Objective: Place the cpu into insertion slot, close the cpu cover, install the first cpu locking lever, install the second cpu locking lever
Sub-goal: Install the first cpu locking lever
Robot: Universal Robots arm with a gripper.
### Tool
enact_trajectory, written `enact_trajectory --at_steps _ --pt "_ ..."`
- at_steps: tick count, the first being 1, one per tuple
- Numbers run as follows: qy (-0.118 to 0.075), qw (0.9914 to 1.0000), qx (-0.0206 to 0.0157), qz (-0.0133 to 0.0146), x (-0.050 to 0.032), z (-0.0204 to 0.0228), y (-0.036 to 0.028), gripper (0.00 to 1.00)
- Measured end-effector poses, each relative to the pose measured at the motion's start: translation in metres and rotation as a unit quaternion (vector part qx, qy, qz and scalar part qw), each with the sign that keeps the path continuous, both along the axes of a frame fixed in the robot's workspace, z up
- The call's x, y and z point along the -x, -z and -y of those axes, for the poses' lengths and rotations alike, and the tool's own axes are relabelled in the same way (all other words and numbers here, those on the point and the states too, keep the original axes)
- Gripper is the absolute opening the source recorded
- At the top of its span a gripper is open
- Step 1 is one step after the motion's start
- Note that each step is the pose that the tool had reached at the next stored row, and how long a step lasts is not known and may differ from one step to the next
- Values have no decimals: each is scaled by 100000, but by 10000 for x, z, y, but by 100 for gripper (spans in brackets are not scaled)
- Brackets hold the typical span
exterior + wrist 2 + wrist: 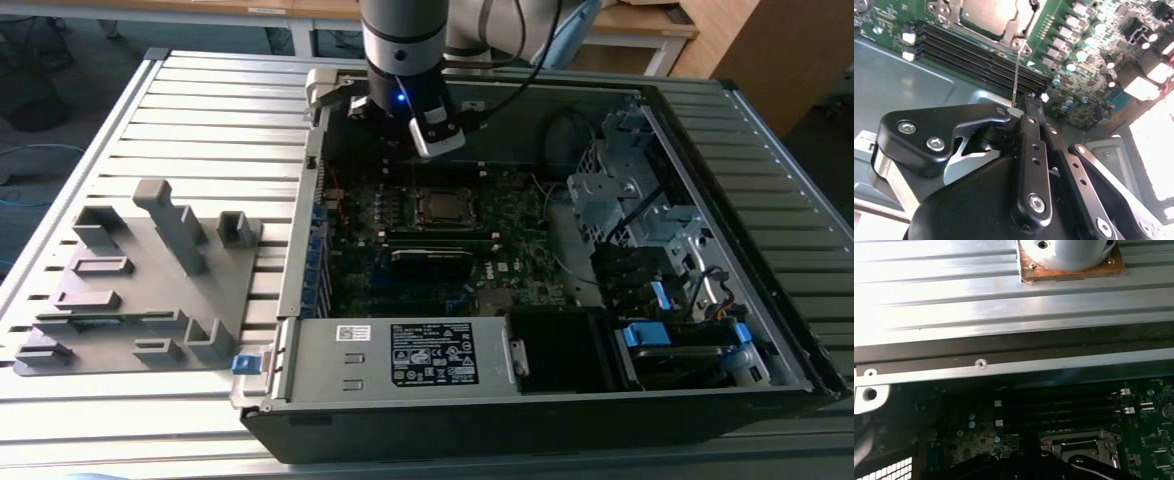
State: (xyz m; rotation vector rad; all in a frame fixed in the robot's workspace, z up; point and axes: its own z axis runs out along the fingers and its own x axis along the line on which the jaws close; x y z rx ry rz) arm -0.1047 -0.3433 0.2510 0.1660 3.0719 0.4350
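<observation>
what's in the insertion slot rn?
The cpu sits in the insertion slot, its dull silver top showing through the window of the cpu cover. The cover's frame hides the chip's edges, and the chip hides the socket contacts underneath.

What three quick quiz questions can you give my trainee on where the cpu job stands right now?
1. True or false: the cpu already sits in the insertion slot.
2. What frames the cpu's edges in the second wrist view? A) the cpu cover B) a white label sticker C) nothing, it is bare
3. Fill in: the thin locking lever stands up from the socket, and its free end is next to the ____.

Key: 1 true. 2 A. 3 hand.
</observation>
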Motion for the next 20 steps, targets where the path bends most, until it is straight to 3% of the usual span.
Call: enact_trajectory --at_steps 9,16,17,20 --pt "1 100000 52 1 -154 0 1 11" --pt "3 100000 60 4 -207 0 1 11" --pt "3 99999 521 2 -218 -17 1 11" --pt "3 99998 587 -1 -217 -24 1 11"
